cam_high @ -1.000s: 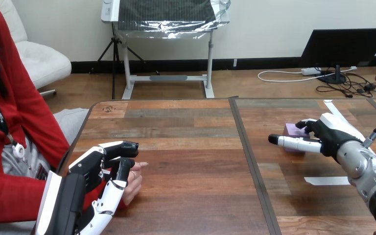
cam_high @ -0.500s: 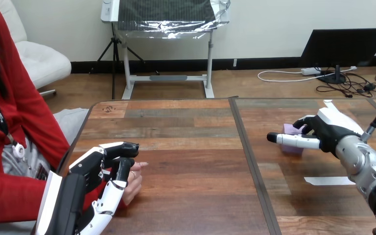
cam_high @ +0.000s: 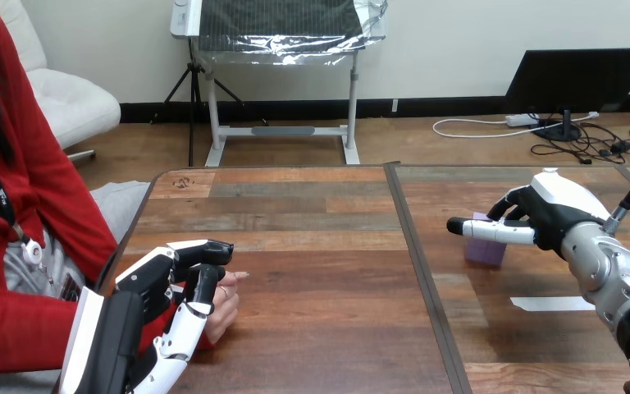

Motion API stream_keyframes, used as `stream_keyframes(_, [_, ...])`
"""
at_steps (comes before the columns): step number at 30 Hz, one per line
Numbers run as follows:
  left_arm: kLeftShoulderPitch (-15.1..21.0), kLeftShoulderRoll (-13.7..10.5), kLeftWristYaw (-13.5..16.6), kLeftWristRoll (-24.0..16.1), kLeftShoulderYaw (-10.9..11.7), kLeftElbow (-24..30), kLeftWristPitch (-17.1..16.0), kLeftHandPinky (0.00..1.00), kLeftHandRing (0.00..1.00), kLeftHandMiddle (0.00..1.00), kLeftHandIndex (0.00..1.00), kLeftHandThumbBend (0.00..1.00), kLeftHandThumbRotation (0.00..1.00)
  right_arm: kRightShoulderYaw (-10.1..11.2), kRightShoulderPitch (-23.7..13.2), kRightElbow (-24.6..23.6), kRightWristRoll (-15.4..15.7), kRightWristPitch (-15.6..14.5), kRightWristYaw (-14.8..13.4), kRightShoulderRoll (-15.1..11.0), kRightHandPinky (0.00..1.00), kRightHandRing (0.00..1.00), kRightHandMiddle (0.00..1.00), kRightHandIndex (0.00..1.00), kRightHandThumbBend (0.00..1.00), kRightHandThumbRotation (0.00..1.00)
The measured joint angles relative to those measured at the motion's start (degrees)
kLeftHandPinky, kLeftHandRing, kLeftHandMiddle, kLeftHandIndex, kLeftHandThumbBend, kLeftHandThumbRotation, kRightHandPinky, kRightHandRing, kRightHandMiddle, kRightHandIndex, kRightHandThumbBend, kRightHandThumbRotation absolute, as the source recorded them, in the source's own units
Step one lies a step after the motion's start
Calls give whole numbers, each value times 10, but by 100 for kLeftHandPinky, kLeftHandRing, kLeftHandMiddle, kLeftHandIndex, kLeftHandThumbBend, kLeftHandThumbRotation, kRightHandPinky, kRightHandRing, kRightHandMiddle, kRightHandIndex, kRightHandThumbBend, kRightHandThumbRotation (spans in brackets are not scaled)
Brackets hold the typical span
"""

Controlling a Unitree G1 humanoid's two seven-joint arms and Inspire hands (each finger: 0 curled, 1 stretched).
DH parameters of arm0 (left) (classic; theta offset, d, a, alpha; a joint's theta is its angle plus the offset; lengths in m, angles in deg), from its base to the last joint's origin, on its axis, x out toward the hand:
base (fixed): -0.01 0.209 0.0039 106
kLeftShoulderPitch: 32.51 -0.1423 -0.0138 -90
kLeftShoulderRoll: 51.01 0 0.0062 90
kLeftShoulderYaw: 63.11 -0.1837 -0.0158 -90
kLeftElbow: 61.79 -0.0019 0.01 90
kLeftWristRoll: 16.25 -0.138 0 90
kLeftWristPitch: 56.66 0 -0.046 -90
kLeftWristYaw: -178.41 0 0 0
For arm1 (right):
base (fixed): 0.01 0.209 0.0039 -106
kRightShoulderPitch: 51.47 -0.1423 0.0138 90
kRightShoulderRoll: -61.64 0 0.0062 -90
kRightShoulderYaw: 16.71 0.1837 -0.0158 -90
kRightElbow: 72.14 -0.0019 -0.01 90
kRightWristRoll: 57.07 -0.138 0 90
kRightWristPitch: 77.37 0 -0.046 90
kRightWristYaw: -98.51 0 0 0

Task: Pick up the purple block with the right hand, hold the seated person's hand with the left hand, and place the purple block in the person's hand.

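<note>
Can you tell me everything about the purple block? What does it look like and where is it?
The purple block is small, boxy and pale lilac, with flat, dull faces and straight edges. It stands upright over the right half of the wooden table. The robot's right hand is closing over its top: the thumb lies across the front and the fingers curl behind. I cannot tell whether its bottom touches the table.

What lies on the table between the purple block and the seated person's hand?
In the head view, only bare wooden table lies between the purple block and the person's hand, crossed by a dark seam.
</note>
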Motion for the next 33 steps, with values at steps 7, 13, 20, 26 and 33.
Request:
stream_keyframes(7, [0, 0, 0, 0, 0, 0, 0, 49, 66, 69, 63, 36, 76, -6, 0, 0, 5, 5, -17, 0, 57, 64, 63, 62, 97, 84])
stream_keyframes(13, [0, 0, 0, 0, 0, 0, 0, 49, 67, 69, 63, 34, 76, -6, 0, 0, 4, 15, -27, 0, 52, 58, 59, 59, 96, 82])
stream_keyframes(20, [0, 0, 0, 0, 0, 0, 0, 49, 67, 69, 63, 32, 76, -4, 0, 0, 0, 25, -34, 0, 48, 53, 55, 55, 98, 83])
stream_keyframes(26, [0, 0, 0, 0, 0, 0, -1, 49, 67, 69, 63, 32, 76, -4, 0, 0, -3, 29, -36, 0, 48, 52, 54, 54, 98, 83])
stream_keyframes(33, [0, 0, 0, 0, 0, 0, -1, 49, 67, 69, 63, 32, 75, 1, 0, 0, -9, 40, -40, 0, 50, 53, 54, 53, 97, 79])
